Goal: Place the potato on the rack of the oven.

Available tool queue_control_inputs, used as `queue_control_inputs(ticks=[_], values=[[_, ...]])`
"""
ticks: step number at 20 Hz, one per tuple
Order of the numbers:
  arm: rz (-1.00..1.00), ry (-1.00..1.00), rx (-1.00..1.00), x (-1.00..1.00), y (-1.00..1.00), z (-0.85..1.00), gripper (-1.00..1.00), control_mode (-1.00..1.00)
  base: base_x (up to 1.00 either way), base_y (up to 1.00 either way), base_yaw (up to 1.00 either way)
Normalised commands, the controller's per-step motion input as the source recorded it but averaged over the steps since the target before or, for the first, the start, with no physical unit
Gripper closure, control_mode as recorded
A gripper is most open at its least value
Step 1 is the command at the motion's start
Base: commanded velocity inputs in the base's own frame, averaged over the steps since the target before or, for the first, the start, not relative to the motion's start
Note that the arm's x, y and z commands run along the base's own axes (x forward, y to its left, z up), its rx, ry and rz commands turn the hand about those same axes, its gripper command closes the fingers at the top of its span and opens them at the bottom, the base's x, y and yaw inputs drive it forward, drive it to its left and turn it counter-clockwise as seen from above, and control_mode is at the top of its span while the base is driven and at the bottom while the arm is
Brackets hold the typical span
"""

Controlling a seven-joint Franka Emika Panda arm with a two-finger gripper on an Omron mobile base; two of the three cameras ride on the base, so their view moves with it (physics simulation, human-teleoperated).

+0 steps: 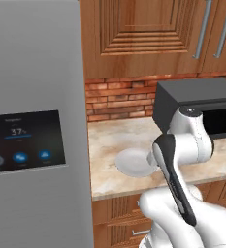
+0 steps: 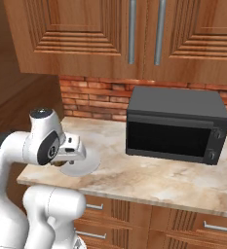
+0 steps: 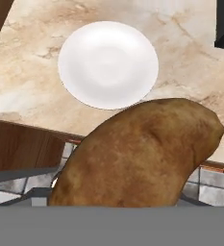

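The brown, lumpy potato (image 3: 142,158) sits right in front of the hand camera and hides both fingertips. It hangs in the air over the counter's front edge, with cabinet front and floor tiles showing beneath it. My gripper (image 2: 61,162) is shut on it; a brown sliver of the potato (image 2: 58,165) peeks out under the hand. The round white plate (image 3: 108,65) lies bare on the counter, below and beyond the potato. The oven is in view, but its rack is not.
A black boxy countertop appliance (image 2: 176,124) stands at the back right of the marble counter (image 2: 149,177). A tall grey fridge (image 1: 37,72) with a touch panel borders the counter's left end. Wooden wall cabinets (image 2: 134,34) hang above, drawers below.
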Motion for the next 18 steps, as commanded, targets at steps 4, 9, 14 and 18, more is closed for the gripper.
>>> queue_control_inputs(ticks=[4,9,14,18], values=[[-0.03,-0.2,0.0,-0.68,0.0,0.75,1.0,-1.0,0.0,0.0,0.0],[0.0,-0.27,-0.01,-0.66,0.0,0.07,1.0,-1.0,0.0,0.0,0.0],[0.0,-0.16,0.0,-0.6,0.0,0.0,1.0,-1.0,0.0,0.0,0.0],[0.0,0.0,0.0,-0.04,0.0,0.0,1.0,-1.0,0.0,0.0,0.0]])
